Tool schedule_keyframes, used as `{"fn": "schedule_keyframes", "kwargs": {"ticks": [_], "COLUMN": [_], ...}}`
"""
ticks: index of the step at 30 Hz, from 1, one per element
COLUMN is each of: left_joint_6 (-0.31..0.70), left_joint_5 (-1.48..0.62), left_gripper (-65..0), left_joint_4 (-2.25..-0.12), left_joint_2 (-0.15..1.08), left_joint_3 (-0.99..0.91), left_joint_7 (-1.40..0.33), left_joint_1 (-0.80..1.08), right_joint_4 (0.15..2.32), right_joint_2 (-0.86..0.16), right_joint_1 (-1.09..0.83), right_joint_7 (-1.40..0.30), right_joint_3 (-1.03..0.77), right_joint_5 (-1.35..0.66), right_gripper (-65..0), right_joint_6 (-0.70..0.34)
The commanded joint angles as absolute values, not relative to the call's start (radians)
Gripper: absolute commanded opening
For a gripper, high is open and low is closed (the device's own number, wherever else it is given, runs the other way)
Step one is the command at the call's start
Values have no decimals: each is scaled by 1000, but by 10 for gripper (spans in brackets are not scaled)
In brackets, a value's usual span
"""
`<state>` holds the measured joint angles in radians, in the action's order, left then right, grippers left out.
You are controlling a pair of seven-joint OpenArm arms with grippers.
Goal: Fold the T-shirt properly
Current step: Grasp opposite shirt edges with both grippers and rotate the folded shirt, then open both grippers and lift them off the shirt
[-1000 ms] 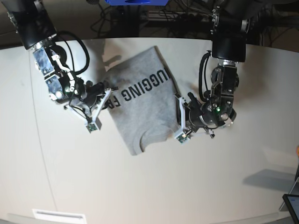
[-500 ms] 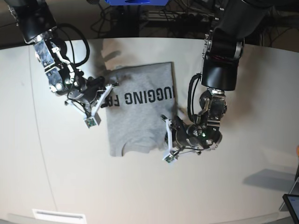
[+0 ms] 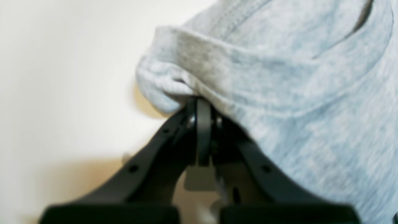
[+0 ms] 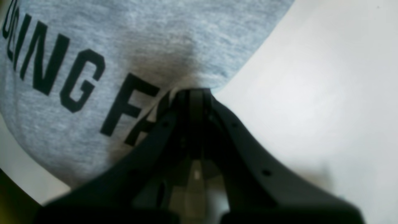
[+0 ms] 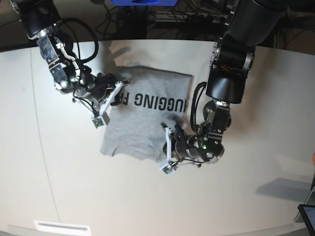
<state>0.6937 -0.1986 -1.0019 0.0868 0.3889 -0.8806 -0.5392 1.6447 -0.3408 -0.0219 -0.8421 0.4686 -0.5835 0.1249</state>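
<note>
The grey T-shirt (image 5: 147, 125) lies on the white table (image 5: 98, 196), folded, with its black lettering facing up. My left gripper (image 5: 170, 140) is shut on the shirt's front edge; in the left wrist view the left gripper (image 3: 200, 104) pinches a bunched fold of the T-shirt (image 3: 295, 93). At the shirt's far left edge, beside the lettering, my right gripper (image 5: 118, 93) is shut on the cloth. The right wrist view shows the right gripper (image 4: 194, 93) closed on the hem of the T-shirt (image 4: 93, 46), next to the letter F.
A blue object (image 5: 142, 2) and dark cables sit beyond the table's far edge. A dark screen corner (image 5: 307, 214) shows at the bottom right, and a white label (image 5: 61, 227) at the front left edge.
Both arms have swung the shirt clockwise in the base view, so the lettering now runs nearly level. The left gripper went leftward along the front; the right gripper rose slightly. Both grips held.
</note>
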Motion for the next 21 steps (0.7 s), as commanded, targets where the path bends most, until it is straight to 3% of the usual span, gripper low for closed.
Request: {"fn": "schedule_keyframes", "kwargs": {"ticks": [1,6,13,16,21], "left_joint_6": [698,698,698,698,698], "left_joint_5": [-203,-203,-202,-200,-202], "left_gripper": [-645,-647,-647,-647,-647], "left_joint_4": [-1043,-1231,-1451,-1541,-1685], "left_joint_2": [114,208,351,410,495], "left_joint_3": [381,367,174,159,143], "left_joint_7": [-881,-935,-1007,-1050,-1049], "left_joint_1": [-552,-492,-371,-294,-110], "right_joint_4": [1620,1615,1615,1620,1643], "right_joint_2": [-355,-374,-383,-383,-381], "right_joint_1": [-39,1,12,10,15], "right_joint_7": [-949,-949,-949,-949,-949], "right_joint_3": [478,478,381,352,351], "right_joint_5": [-558,-558,-550,-484,-441], "right_gripper": [-649,-649,-649,-649,-649], "right_joint_6": [160,162,196,249,246]}}
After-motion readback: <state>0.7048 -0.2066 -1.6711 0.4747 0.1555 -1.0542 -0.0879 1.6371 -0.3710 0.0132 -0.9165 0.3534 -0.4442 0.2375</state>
